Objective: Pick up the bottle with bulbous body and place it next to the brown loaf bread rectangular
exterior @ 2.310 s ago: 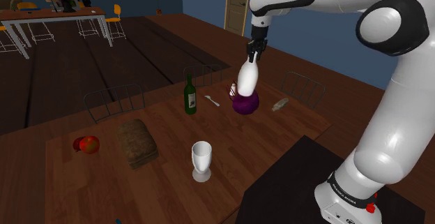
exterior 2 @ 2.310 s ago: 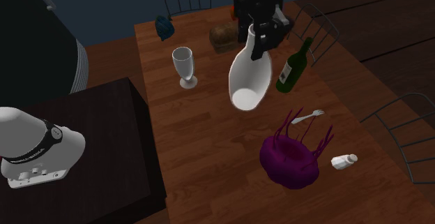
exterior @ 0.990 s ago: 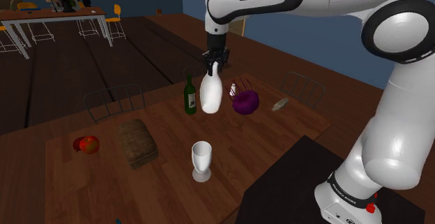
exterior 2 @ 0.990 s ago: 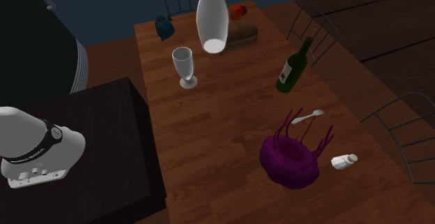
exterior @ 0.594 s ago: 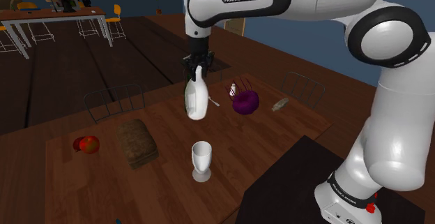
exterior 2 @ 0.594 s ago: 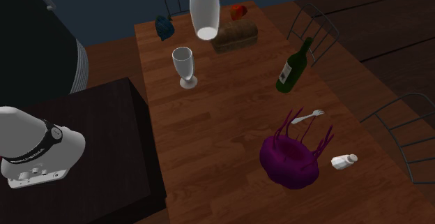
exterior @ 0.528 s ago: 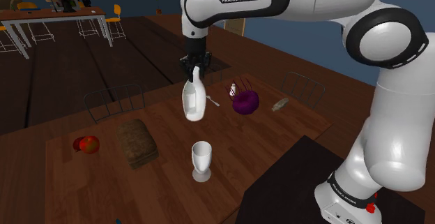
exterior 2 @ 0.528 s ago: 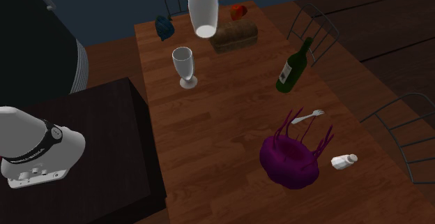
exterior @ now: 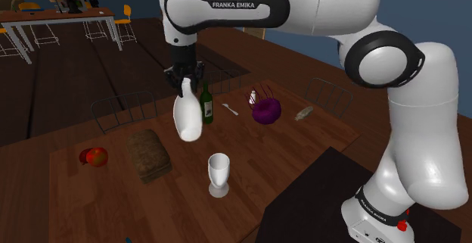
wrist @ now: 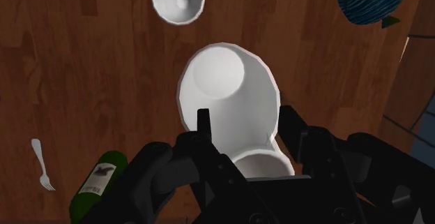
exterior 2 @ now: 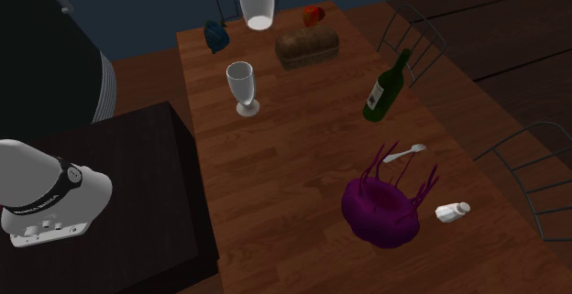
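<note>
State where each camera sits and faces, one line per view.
Shoulder view: beside and behind the stand, looking down across the table; arm and gripper show, holding the white bottle.
Second exterior view: high over the table, looking steeply down; the arm's base shows lower left.
Wrist view: on the hand, looking down along the bottle; black fingers clasp it.
Shared: all show the white bottle and glass.

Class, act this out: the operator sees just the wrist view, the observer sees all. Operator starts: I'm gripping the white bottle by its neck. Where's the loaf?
Observer: In the shoulder view the loaf lies on the table, lower-left of your bottle.
Operator: Is the bottle upright?
Observer: Yes, it hangs neck-up from the gripper, above the table.
Operator: Anything beside the loaf?
Observer: A red fruit, on the loaf's far side from the bottle.
</note>
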Action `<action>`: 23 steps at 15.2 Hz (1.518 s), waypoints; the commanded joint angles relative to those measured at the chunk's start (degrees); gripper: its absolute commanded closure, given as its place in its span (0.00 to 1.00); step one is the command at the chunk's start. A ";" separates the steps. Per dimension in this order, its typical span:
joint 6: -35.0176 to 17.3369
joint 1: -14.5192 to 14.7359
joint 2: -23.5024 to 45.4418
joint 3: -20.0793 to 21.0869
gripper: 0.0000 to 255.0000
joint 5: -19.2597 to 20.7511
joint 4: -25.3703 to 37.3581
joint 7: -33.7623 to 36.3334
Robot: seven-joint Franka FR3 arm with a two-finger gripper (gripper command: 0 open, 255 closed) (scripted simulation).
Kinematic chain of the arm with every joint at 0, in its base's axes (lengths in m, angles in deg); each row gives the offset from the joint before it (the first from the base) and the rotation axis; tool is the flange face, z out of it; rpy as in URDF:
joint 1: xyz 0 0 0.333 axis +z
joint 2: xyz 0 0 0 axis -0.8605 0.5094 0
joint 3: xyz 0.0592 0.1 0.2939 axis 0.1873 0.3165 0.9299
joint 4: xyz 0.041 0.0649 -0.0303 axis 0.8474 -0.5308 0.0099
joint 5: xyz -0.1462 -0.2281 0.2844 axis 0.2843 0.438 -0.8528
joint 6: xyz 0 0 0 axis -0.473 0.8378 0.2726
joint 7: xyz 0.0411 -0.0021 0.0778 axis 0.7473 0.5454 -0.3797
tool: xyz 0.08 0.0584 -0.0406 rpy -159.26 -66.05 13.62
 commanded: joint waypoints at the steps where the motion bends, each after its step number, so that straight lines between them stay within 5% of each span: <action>1: 1.67 1.92 3.31 0.41 1.00 0.50 5.05 2.12; 4: 6.91 5.29 11.37 0.72 1.00 1.45 18.40 4.88; 5: 12.59 7.53 19.02 0.62 1.00 2.11 31.78 5.96; 11: 3.38 6.42 13.14 0.80 1.00 1.65 16.65 6.13; 23: -7.52 5.64 10.84 0.85 1.00 1.52 3.42 6.19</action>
